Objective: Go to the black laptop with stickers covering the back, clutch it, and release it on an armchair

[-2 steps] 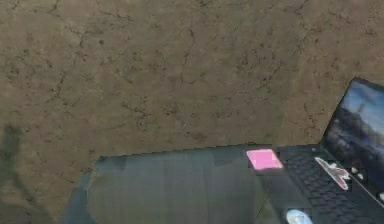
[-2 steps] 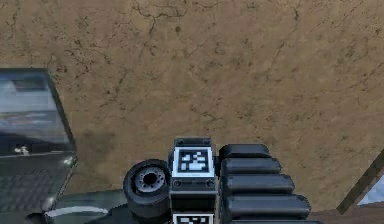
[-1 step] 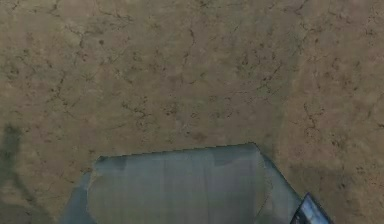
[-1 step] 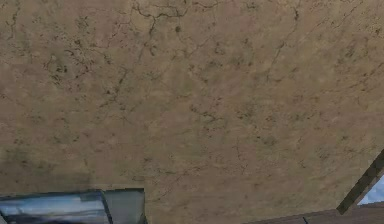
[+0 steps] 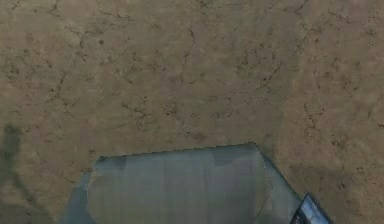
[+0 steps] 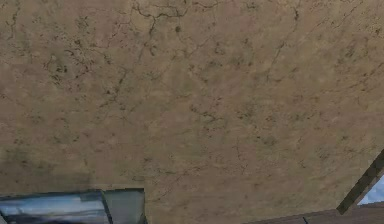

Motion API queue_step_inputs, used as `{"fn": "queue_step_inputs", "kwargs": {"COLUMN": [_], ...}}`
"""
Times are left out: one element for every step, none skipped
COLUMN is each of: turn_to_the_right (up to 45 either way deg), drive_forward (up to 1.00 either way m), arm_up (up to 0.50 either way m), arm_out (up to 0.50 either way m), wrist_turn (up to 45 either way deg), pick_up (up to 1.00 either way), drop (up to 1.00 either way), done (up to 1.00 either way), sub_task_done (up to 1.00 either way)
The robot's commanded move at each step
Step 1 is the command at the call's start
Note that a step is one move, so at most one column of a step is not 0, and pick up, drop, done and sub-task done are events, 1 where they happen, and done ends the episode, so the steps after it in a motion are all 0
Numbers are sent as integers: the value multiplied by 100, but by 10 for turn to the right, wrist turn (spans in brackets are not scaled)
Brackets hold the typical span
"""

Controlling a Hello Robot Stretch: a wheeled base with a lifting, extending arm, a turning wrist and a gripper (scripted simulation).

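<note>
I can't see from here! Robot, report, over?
Grey table close ahead, blocking. Small dark-and-blue thing at forward view's bottom right, maybe the laptop.

You've got a grey-blue glassy bench (image 5: 170, 190) dead ahead, low in the forward view. The same bench (image 6: 60, 208) sits at the arm side view's bottom left. The brown cracked surface (image 6: 190, 100) beyond is a wall. A dark brown slanted edge (image 6: 362, 185) sits bottom right.
</note>
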Motion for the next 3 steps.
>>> {"fn": "queue_step_inputs", "kwargs": {"turn_to_the_right": [0, 0, 0], "drive_forward": [0, 0, 0], "arm_up": [0, 10, 0], "arm_out": [0, 0, 0], "wrist_turn": [0, 0, 0], "pick_up": [0, 0, 0], "drop": [100, 0, 0], "done": [0, 0, 100], "sub_task_done": [0, 0, 0]}}
